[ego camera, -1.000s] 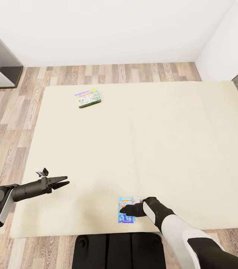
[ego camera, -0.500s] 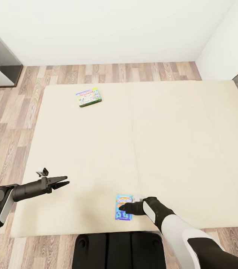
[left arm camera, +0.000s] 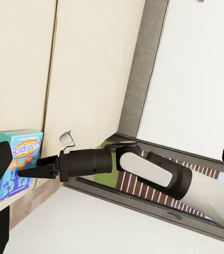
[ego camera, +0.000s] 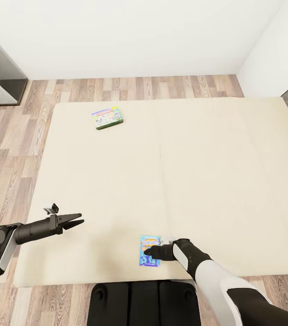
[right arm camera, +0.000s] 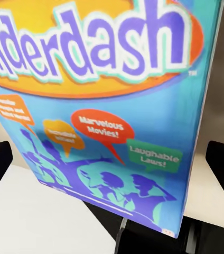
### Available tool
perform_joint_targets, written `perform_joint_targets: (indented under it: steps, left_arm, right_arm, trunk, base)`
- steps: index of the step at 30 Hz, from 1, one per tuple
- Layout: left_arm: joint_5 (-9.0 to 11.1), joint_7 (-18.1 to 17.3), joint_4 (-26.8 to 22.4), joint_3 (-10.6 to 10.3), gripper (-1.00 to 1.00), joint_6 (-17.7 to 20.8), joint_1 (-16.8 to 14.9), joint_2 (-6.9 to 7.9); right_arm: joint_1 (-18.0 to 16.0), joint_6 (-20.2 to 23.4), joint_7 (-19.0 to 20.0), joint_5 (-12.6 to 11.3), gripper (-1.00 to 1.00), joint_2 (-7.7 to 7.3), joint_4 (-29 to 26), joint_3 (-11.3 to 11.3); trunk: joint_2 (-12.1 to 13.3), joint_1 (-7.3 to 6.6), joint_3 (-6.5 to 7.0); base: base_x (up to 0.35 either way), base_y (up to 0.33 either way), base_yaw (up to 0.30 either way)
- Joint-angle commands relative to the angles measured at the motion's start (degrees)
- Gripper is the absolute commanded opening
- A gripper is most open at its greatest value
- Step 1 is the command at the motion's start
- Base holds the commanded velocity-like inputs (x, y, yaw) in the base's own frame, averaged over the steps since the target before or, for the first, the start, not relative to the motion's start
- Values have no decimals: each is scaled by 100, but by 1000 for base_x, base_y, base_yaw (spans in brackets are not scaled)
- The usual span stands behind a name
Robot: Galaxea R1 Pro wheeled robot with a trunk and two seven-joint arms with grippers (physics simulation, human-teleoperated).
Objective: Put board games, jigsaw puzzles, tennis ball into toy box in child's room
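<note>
One blue game box [ego camera: 150, 250], purple drawings.

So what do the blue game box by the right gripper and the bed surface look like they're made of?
The flat blue "Balderdash" game box looks like printed cardboard with a slightly glossy finish: crisp colour artwork, sharp straight edges. The wide cream bed mattress looks like matte fabric, soft and untextured, with a faint seam between its two sections. As simulator renders, both are guesses from looks only.

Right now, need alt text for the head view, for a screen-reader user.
The right gripper reaches onto a blue board game at the near edge of a cream bed. The left gripper hovers over the bed; a green-bordered board game lies at the far corner.
</note>
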Motion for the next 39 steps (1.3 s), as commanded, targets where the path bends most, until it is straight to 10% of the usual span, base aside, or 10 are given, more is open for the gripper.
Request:
perform_joint_targets:
  steps: [1,39]
  left_arm:
    - [5,-16,-1,-1,100,60,-2,2]
    - [5,-16,-2,-1,100,60,-2,2]
  right_arm:
    - [2,36,-20,-24,100,1,-5,-2]
    - [2,36,-20,-24,100,1,-5,-2]
  trunk:
    - [-7,4,-6]
    - [-7,4,-6]
  base:
    - [0,0,0]
    - [0,25,0]
